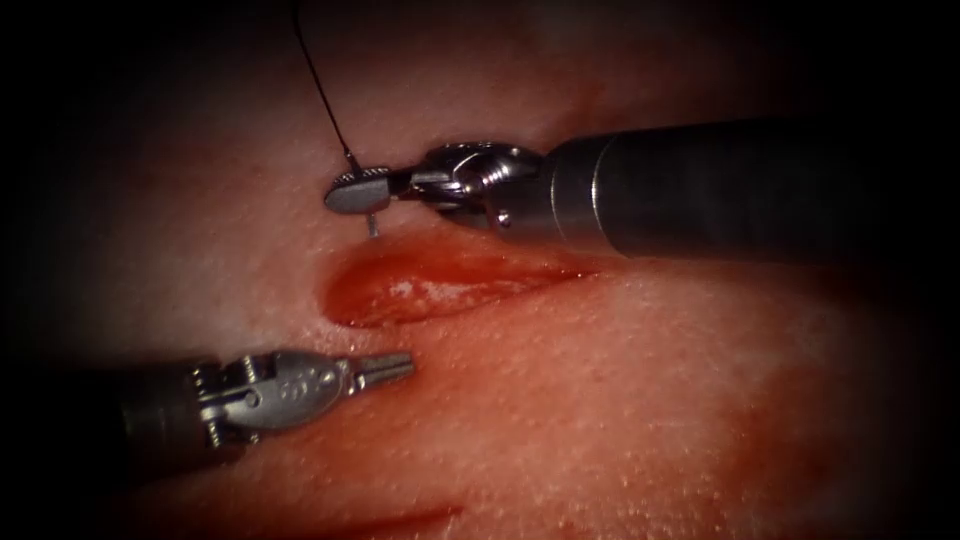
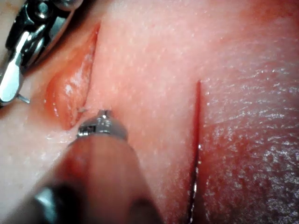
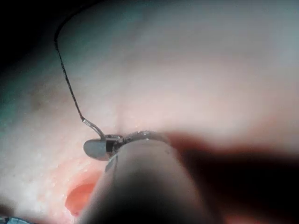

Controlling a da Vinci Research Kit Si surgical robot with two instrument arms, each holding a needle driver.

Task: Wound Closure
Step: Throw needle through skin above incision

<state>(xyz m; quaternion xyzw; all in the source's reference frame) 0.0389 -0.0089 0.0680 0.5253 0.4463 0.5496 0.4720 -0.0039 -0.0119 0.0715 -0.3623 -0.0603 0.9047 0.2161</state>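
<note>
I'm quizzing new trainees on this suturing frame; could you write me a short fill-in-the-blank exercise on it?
1. The right tool holds the ____ near its thread end.
2. The thread runs from the needle toward the picture's ____ edge.
3. The left tool, fingers shut, holds ____.
4. The cut in the tissue lies ____ the two tools.

Missing words: needle; top; nothing; between

needle (image 1: 371,226): mostly hidden in the tissue
thread (image 1: 322,80): running off the endoscope view's top edge
left tool (image 1: 385,368): holding nothing
</note>
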